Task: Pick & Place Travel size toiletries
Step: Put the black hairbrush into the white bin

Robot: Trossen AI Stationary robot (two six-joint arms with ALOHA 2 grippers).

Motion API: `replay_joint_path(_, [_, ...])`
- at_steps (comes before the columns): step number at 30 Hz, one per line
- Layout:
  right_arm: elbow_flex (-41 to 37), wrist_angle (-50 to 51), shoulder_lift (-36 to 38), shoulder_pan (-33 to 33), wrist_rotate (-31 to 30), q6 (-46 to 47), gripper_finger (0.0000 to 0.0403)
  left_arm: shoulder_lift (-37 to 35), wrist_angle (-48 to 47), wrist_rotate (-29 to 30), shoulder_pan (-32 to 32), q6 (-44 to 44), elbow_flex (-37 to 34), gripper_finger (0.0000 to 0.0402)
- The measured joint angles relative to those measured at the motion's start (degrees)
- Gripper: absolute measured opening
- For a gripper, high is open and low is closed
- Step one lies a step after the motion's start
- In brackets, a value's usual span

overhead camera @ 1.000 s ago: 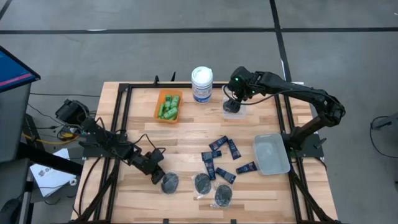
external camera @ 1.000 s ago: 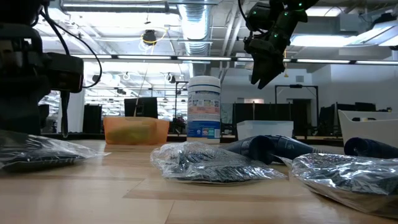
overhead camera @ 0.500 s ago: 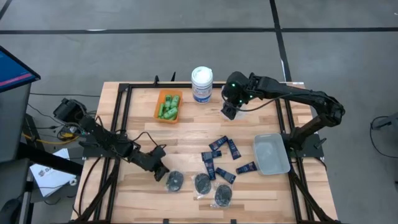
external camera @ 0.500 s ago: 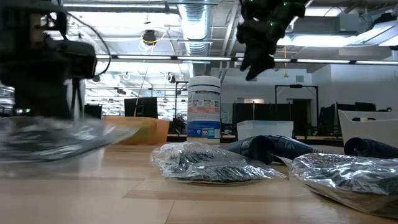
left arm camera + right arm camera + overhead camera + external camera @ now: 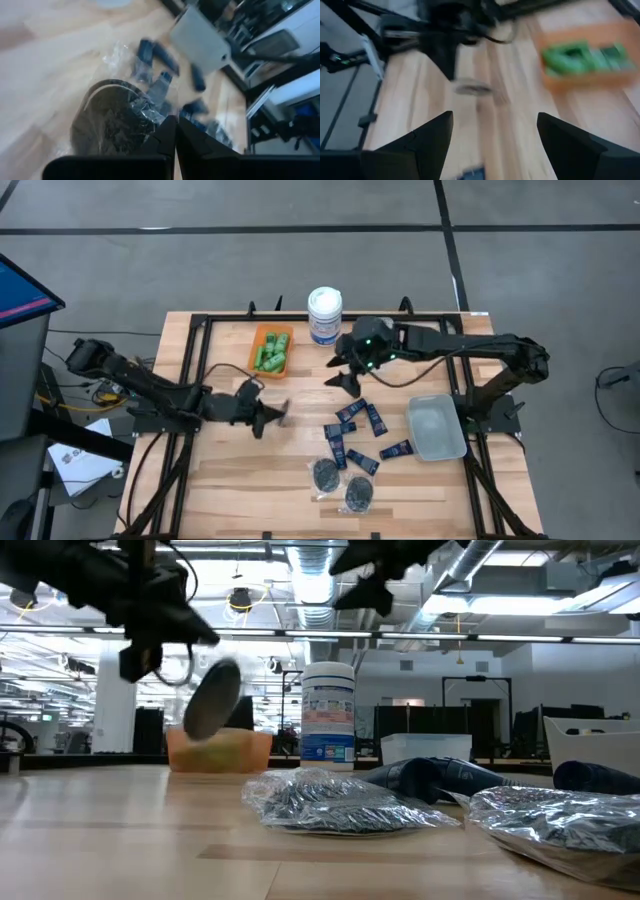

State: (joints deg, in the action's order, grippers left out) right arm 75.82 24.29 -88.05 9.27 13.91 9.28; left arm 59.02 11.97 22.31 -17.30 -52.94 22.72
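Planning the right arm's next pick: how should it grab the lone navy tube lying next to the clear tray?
Grip the navy tube across its narrow width at mid-body, coming straight down with the right gripper, now open. It lies flat and apart from the other tubes; keep the fingers off the clear tray beside it.

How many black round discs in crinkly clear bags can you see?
3. Two packeted discs lie on the table's near edge, one beside the blue tubes, one nearer still. The third hangs pinched in the left gripper.
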Motion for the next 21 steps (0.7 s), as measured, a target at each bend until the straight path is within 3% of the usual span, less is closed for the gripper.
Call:
replay_joint_path(12, [-0.2, -13.3, -5.1, -5.3, 1.2, -10.7, 0.0281, -4.0, 5.9, -9.3, 1.4, 4.2, 0.0, 0.0])
replay_joint_path(21, [-0.1, -23.5, -12.5, -7.0, 4.3, -10.8, 0.0281, -3.9, 6.3, -9.9, 1.4, 4.2, 0.0, 0.0])
